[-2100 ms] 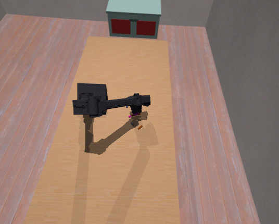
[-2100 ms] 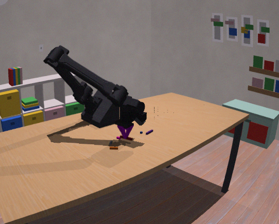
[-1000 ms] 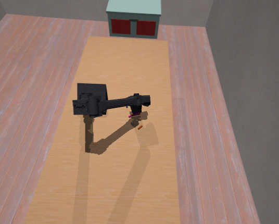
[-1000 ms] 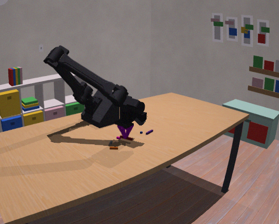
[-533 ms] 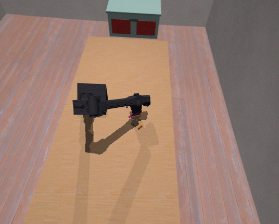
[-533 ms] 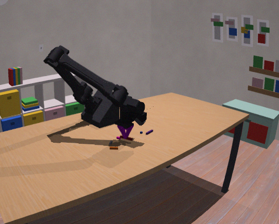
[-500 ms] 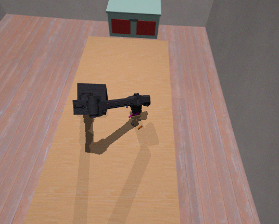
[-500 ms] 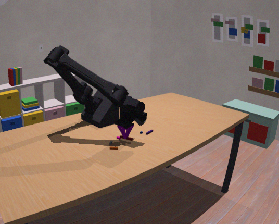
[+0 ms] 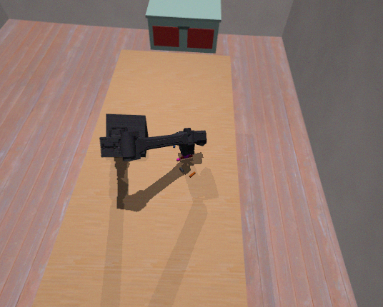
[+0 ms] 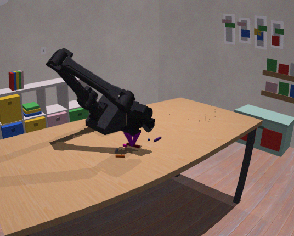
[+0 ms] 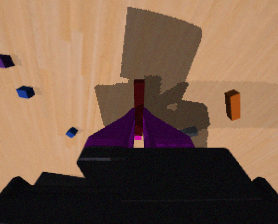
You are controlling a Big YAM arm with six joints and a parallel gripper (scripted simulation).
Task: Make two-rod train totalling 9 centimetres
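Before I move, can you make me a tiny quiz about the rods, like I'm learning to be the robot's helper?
1. Pick one: which rod is between the fingertips of the gripper?
a) orange
b) red
c) blue

2. True or false: the orange rod touches the magenta rod.

3. Fill in: the red rod counts 7, so to make 9 it needs a rod coloured ____.

Key: 1 b; 2 false; 3 magenta.

Beyond the far right corner of my bench there's a mint cabinet (image 9: 183,10) (image 10: 267,115), plus a white shelf unit (image 10: 40,99) past the far left edge.
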